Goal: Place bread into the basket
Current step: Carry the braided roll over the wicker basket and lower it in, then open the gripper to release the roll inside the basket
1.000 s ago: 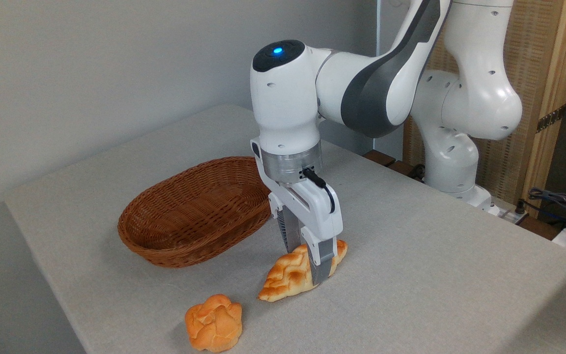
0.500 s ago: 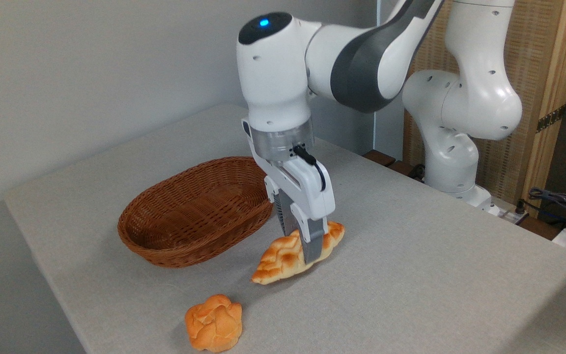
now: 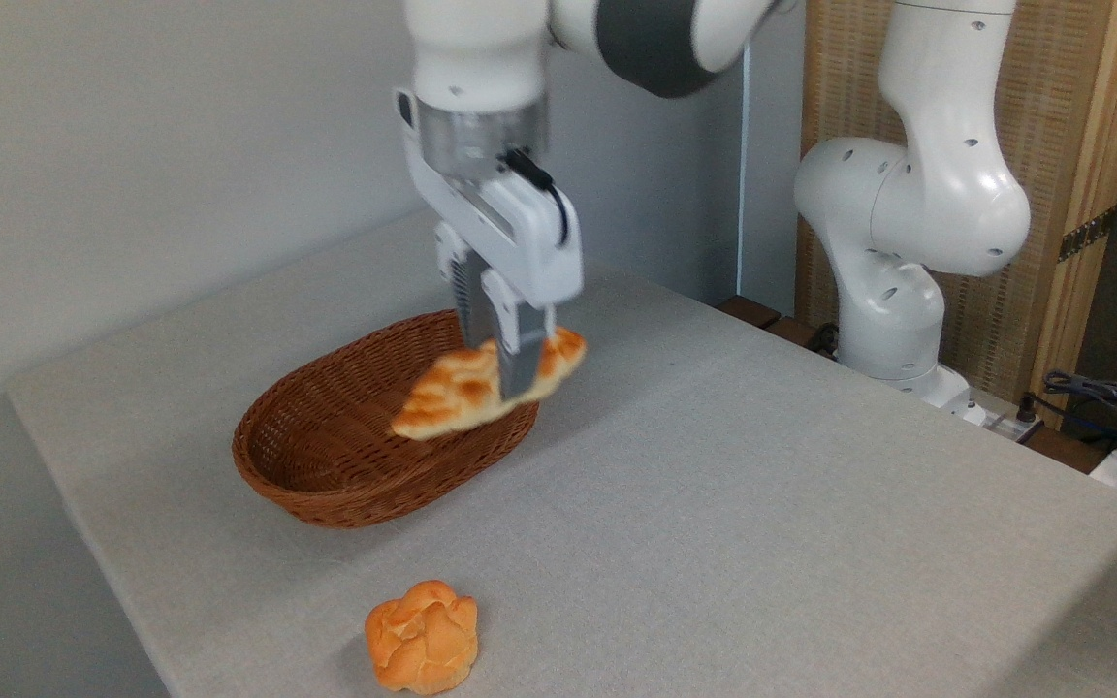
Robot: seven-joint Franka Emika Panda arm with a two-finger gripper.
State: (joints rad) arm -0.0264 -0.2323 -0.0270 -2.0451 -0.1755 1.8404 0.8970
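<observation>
The bread [image 3: 452,393], a braided pale golden loaf with browned ridges, hangs in the air, tilted with its pointed left end lower. My gripper [image 3: 505,373] is shut on it near its right half, fingers pointing down. The loaf sits above the right end of the basket [image 3: 326,465], an oval reddish-brown wicker one, and partly hides its far right rim. The basket holds nothing that I can see.
A small round knobbly orange roll [image 3: 423,635] lies near the table's front edge. The grey table [image 3: 762,504] stretches to the right. The arm's white base [image 3: 893,281] stands at the back right, with cables [image 3: 1101,397] beyond the table's right side.
The gripper has lifted the bread off the table and carried it up and to the left, from beside the basket to above its right end. The roll and basket have not moved.
</observation>
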